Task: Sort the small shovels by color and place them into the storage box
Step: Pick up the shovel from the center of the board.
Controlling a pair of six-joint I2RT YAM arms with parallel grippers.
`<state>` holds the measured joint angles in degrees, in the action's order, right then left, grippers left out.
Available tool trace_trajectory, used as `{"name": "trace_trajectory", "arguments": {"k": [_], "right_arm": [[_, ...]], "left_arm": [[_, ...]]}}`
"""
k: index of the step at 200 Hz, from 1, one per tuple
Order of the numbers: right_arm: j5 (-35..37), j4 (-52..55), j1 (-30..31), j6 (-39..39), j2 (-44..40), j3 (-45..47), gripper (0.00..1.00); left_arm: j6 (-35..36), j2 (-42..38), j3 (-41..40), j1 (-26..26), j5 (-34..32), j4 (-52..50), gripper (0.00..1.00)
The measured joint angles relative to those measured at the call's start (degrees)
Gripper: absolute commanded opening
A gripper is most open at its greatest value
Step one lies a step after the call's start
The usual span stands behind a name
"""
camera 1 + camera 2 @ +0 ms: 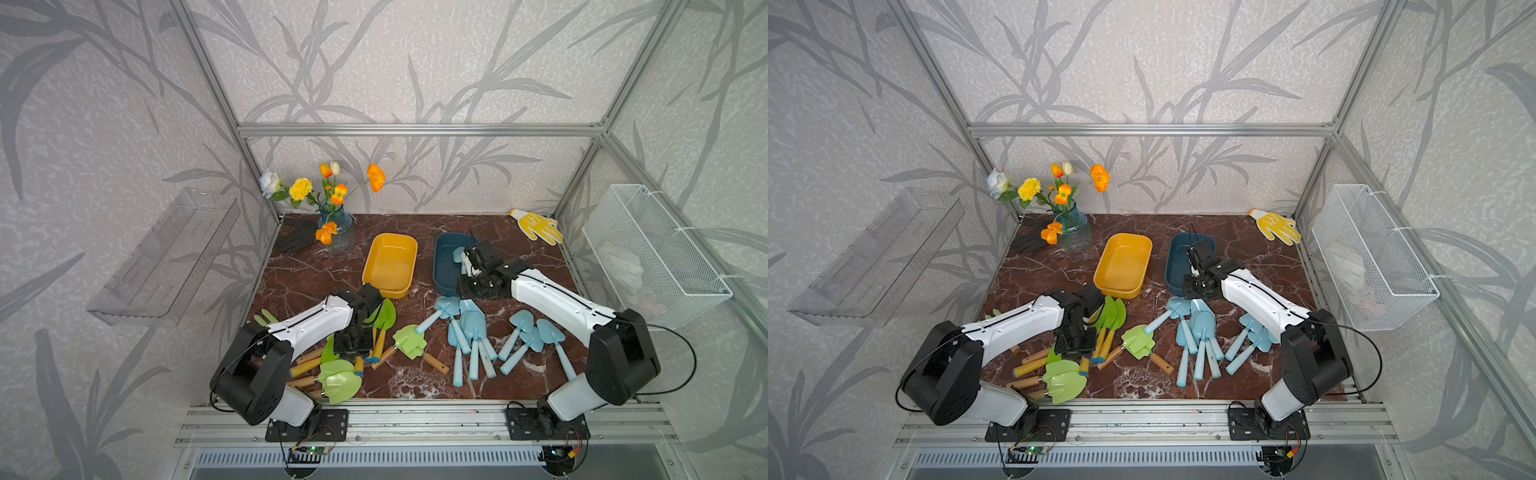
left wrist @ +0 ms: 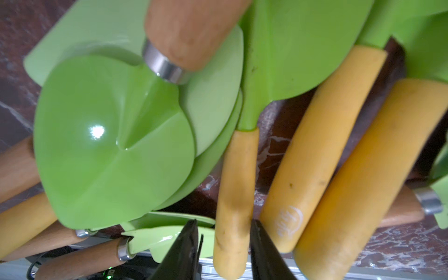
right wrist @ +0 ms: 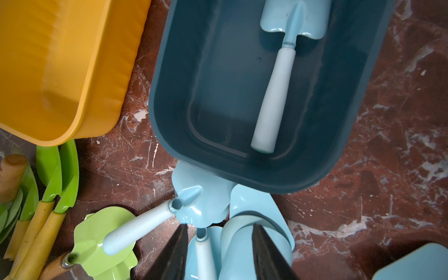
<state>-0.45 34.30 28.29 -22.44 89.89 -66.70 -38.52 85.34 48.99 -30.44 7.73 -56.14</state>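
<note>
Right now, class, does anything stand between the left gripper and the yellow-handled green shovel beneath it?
Nothing visible does: the left gripper straddles the yellow handle of that green shovel, jaws open either side.

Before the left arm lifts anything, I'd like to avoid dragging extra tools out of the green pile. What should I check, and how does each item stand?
1. The green shovel's yellow handle sits between the jaws of the left gripper: ok.
2. Grip is firm: cannot tell; a sliver of gap shows on one side.
3. The neighbouring handle is clear of the jaws: not ok, it lies close beside one.
4. The yellow box is free for green shovels: ok, nothing in it.
5. The blue box holds only a pale blue shovel: ok.
6. The right gripper is open, holding nothing: ok.
</note>
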Motion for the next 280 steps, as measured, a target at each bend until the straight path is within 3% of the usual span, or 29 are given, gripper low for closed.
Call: {"name": "trace_trajectory", "arguments": {"k": [42, 74, 134, 240, 280], "right_arm": [[0.2, 0.0, 0.0, 0.0, 0.2, 0.0, 0.45], [0.4, 0.0, 0.0, 0.0, 0.2, 0.0, 0.45], [0.4, 0.0, 0.0, -0.1, 0.3, 0.0, 0.44], [2.3, 0.1, 0.0, -0.1, 0.3, -0.1, 0.44], [3.7, 0.8, 0.0, -0.1, -0.5, -0.1, 0.44]], "left_arm": [[0.9, 3.2, 0.0, 1.4, 0.3, 1.7, 0.31], [2.2, 5.2, 0.7, 2.7, 1.1, 2.7, 0.12], [3.1, 7.5, 4.9, 8.7, -0.9, 2.8, 0.00], [9.2, 7.4, 29.2, 9.7, 0.2, -2.9, 0.00], [13.7, 17.2, 44.3, 9.5, 5.4, -3.5, 0.00]]}}
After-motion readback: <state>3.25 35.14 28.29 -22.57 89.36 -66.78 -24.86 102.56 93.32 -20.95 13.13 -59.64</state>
